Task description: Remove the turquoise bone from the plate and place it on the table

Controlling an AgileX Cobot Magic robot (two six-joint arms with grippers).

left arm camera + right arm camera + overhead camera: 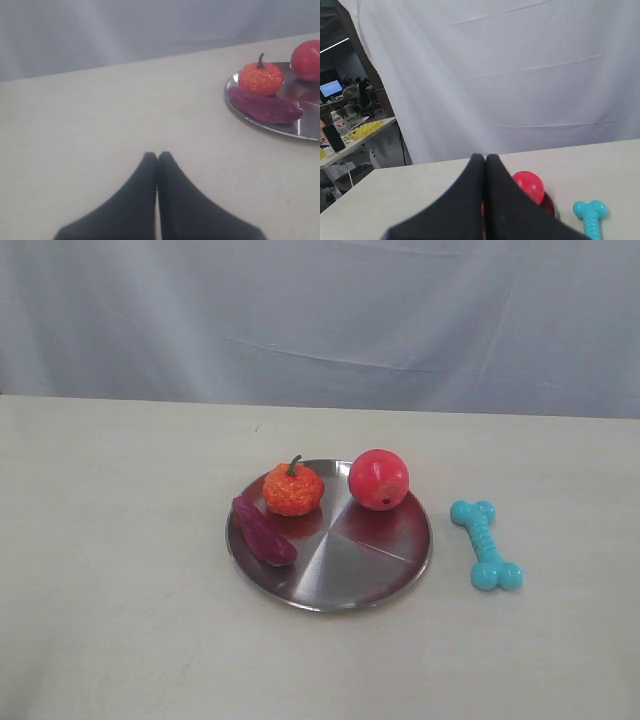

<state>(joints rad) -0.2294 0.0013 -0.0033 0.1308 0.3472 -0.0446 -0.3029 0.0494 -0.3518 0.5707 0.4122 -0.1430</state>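
Observation:
The turquoise bone [486,544] lies flat on the pale table [120,570], just right of the silver plate [355,565] and apart from its rim. Its end also shows in the right wrist view [590,216]. On the plate sit an orange pumpkin toy [293,488], a red ball-like fruit [379,479] and a purple sweet potato [263,531]. Neither gripper shows in the exterior view. My left gripper [157,156] is shut and empty above bare table, left of the plate [265,125]. My right gripper [484,157] is shut and empty, raised before the red fruit [530,185].
A white cloth backdrop [320,320] hangs behind the table's far edge. The right wrist view shows a side desk with clutter [350,135] beyond the cloth.

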